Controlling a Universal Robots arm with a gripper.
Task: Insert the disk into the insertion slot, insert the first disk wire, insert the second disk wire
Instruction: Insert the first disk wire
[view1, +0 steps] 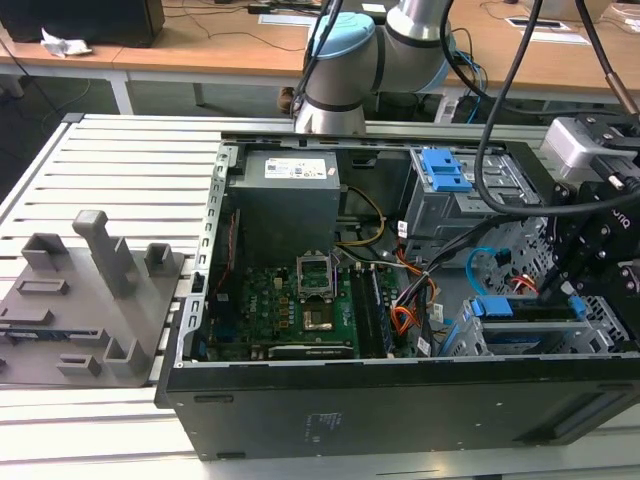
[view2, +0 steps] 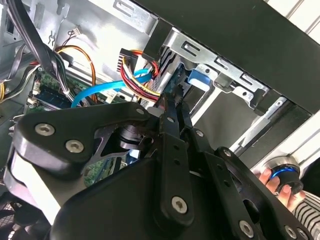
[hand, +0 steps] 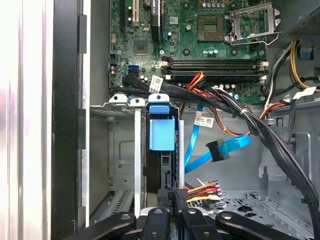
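Exterior view: claw (view1: 572, 292) low inside open case on bench (view1: 100, 160), directly above disk (view1: 530, 312). Disk sits in insertion slot (view1: 465, 338); first step looks done.

First wrist view: claw pressed together, pinching plug of first disk wire (hand: 202, 190) (coloured strands) at disk's end. Cannot tell if plug is seated. Second disk wire (hand: 230, 146), blue, hangs loose just beyond claw, unplugged.

Second wrist view: same pinch. Person's hand (view2: 272, 182) well behind claw, outside case.

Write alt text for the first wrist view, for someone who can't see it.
The gripper pinches a black plug with coloured wires at the end of a disk seated in the metal cage. A loose blue cable lies beside it, the green circuit board beyond.
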